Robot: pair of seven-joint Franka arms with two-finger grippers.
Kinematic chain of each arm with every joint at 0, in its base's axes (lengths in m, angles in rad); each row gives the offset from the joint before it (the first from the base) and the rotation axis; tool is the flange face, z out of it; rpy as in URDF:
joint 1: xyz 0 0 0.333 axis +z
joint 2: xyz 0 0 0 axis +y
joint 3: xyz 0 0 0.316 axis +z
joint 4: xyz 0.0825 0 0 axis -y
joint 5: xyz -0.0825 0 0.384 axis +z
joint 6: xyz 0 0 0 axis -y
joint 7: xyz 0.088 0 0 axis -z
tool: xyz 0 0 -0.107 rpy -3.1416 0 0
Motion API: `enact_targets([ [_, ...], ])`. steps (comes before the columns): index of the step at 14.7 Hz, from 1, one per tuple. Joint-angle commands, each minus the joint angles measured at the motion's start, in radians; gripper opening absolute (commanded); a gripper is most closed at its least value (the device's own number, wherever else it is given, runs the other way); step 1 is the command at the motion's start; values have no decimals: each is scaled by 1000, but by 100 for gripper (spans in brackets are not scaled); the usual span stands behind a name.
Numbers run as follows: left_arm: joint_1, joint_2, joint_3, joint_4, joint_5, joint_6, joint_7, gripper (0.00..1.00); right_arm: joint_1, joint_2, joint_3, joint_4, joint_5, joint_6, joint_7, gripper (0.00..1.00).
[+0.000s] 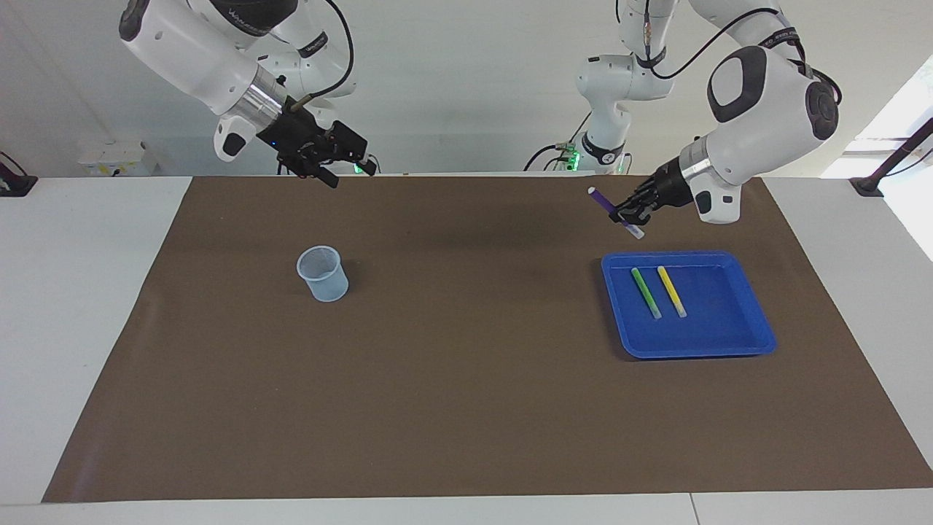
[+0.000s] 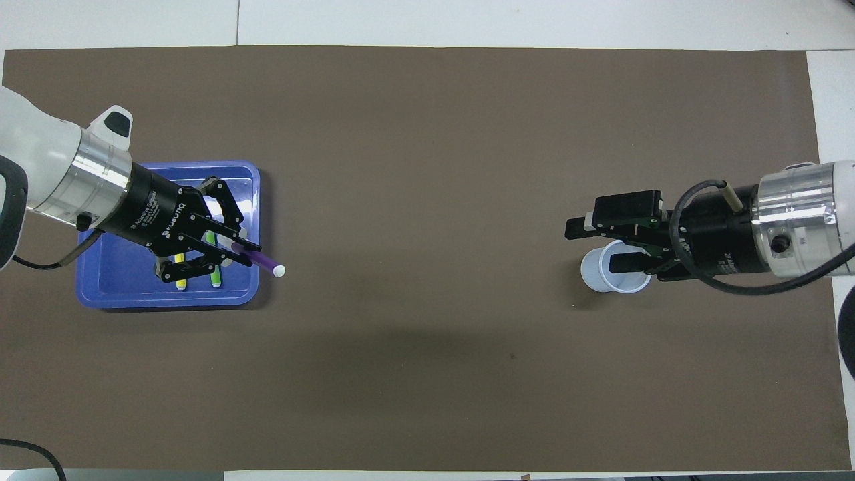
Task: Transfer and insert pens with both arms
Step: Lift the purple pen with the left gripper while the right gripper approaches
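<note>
My left gripper (image 1: 630, 216) (image 2: 235, 250) is shut on the purple pen (image 1: 602, 201) (image 2: 262, 259) and holds it tilted in the air over the edge of the blue tray (image 1: 729, 324) (image 2: 113, 280). The pen's white end points toward the middle of the table. Side by side in the tray lie the green pen (image 1: 646, 293) (image 2: 216, 277) and the yellow pen (image 1: 671, 291) (image 2: 180, 282), both partly covered by the gripper in the overhead view. My right gripper (image 1: 348, 173) (image 2: 599, 244) hangs open and holds nothing, up in the air over the clear plastic cup (image 1: 321, 273) (image 2: 628, 284).
A brown mat (image 1: 466, 364) (image 2: 427, 167) covers most of the white table. The cup stands upright toward the right arm's end, the tray toward the left arm's end, with bare mat between them.
</note>
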Motion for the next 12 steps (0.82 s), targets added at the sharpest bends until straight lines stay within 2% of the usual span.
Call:
enact_targets([
  [1,-41,-36,13,-62,-118,29,-108,0,60,-45,22,-56,44,115,115,100],
  [5,-147,-89,12,-135,-183,179,-307,0,264,-45,24,-96,43,377,296,100],
  [9,-224,-133,11,-197,-233,316,-441,0,347,-42,25,-128,31,427,295,100],
  [12,-226,-140,8,-218,-267,333,-452,0,380,-17,31,-128,29,534,295,100],
])
